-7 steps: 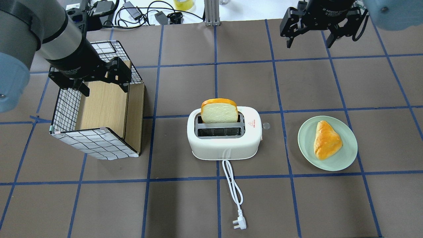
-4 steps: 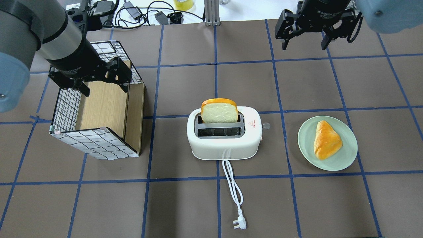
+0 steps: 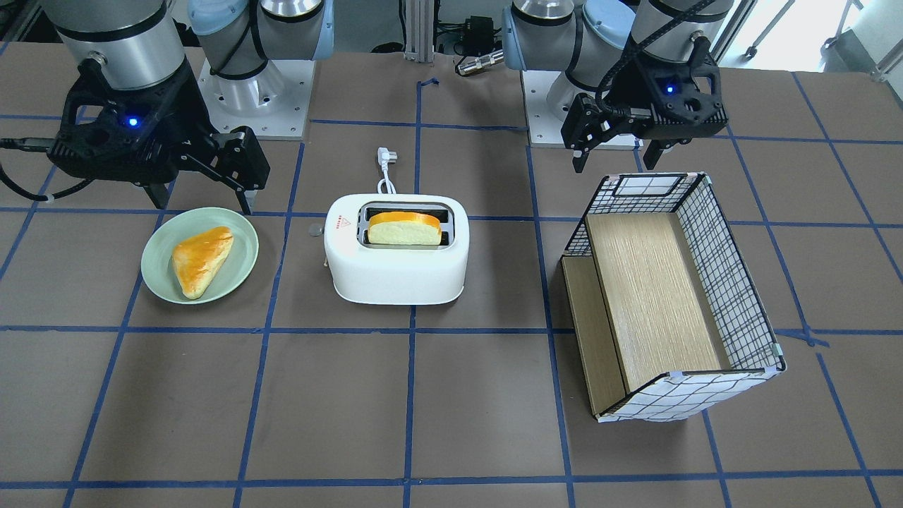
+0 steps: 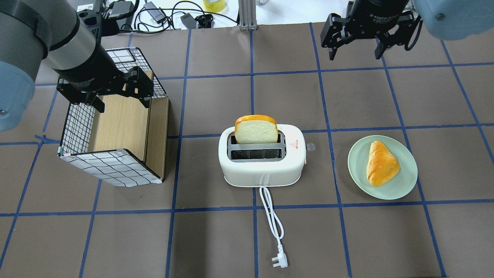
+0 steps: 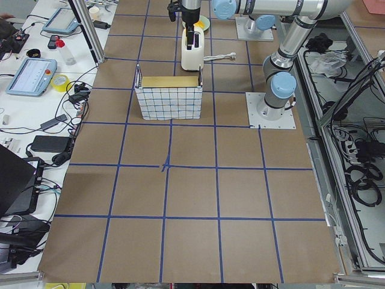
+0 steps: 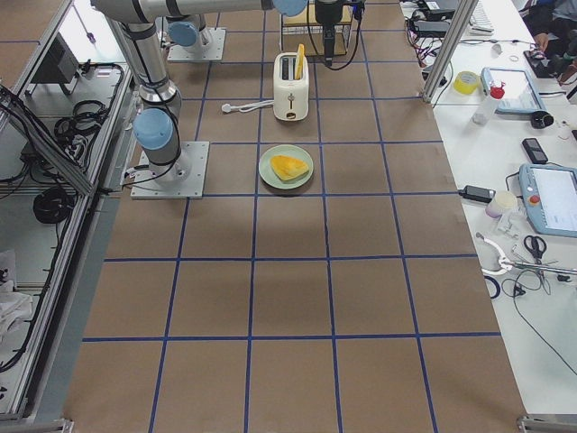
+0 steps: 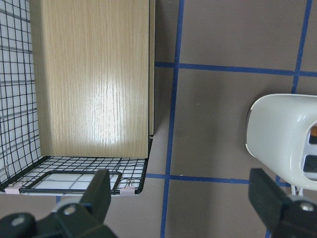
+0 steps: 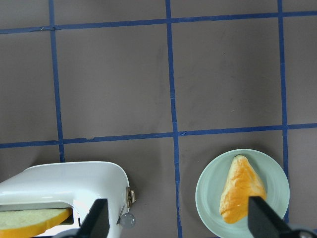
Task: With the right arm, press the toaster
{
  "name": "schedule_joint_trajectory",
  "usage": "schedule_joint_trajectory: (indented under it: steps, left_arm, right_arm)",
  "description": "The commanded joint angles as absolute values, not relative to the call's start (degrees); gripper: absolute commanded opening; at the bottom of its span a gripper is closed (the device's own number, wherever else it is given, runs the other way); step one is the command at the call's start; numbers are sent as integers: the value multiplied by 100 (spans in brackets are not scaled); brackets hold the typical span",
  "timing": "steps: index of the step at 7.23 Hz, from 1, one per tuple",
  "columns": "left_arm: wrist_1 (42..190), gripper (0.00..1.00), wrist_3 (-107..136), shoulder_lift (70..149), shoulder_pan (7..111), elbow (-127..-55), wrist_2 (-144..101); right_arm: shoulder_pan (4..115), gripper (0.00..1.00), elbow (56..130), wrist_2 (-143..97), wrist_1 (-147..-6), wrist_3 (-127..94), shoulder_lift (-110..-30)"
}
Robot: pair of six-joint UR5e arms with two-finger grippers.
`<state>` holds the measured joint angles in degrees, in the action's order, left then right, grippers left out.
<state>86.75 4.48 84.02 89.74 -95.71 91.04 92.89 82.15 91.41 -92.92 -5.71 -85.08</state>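
Observation:
The white toaster [image 4: 262, 160] stands mid-table with a bread slice [image 4: 256, 130] upright in its far slot; it also shows in the front view [image 3: 395, 271]. Its small side lever [image 4: 310, 146] sticks out toward the plate and shows in the right wrist view [image 8: 128, 219]. My right gripper [image 4: 355, 48] is open and empty, high above the table's far right, well beyond the toaster; it hangs beside the plate in the front view [image 3: 201, 194]. My left gripper [image 4: 121, 100] is open and empty over the basket.
A pale green plate [image 4: 405, 183] with a pastry [image 4: 382, 164] lies right of the toaster. A wire-grid basket with a wooden floor [image 4: 115, 131] lies on its side at the left. The toaster's white cord and plug [image 4: 272, 220] trail toward the near edge.
My right gripper has shifted a little to the left and turned slightly. The left arm, toaster and bread have not moved.

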Motion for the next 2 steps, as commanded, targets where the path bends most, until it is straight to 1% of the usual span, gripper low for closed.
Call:
schedule_joint_trajectory:
  steps: [1, 2]
  left_arm:
    - [8675, 100, 448, 8402, 8974, -9571, 9105]
    - [8675, 100, 448, 8402, 8974, -9571, 9097]
  right_arm:
    - [9290, 100, 8218, 9149, -9290, -562, -8508]
    - [9290, 100, 8218, 9149, -9290, -562, -8508]
